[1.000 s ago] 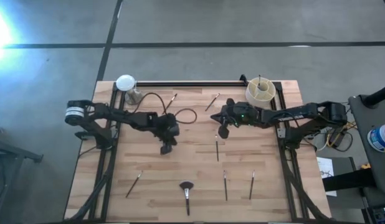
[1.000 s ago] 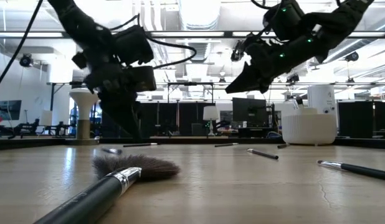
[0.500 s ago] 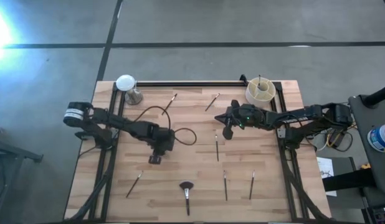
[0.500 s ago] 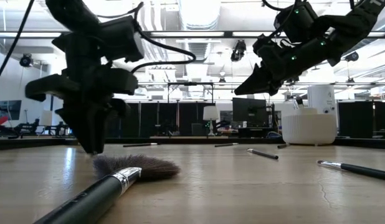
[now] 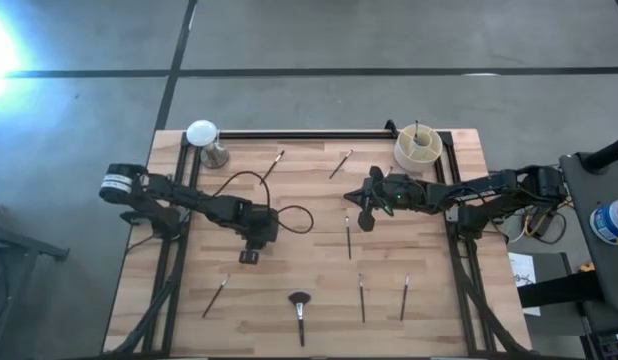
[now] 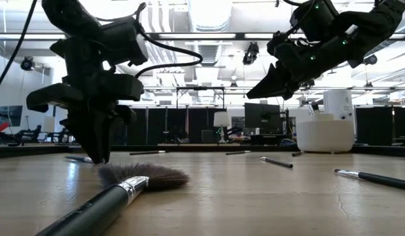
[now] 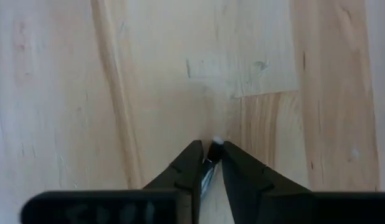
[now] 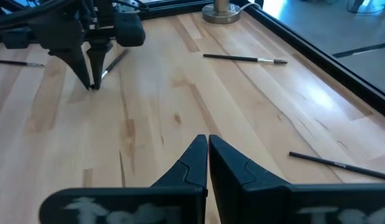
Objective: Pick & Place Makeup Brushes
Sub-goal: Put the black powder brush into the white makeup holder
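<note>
The left gripper point(image 7: 209, 163) points straight down at the table point(image 5: 319, 300), fingers closing on 1 thin brush point(image 7: 211, 160) whose pale end shows between the tips. The right gripper point(image 8: 207, 148) hangs above the table, fingers together, holding nothing. Below and beside the left gripper lie a fluffy brush point(image 5: 299, 310) and 1 thin brush point(image 5: 214, 296). Past the right gripper stands a white cup point(image 5: 417, 147).

A grey concrete floor point(image 5: 289, 40), crossed by dark seams, is seen around the wooden table point(image 5: 319, 300). Ceiling lights point(image 6: 209, 13) and monitors point(image 6: 261, 118) are shown behind.
</note>
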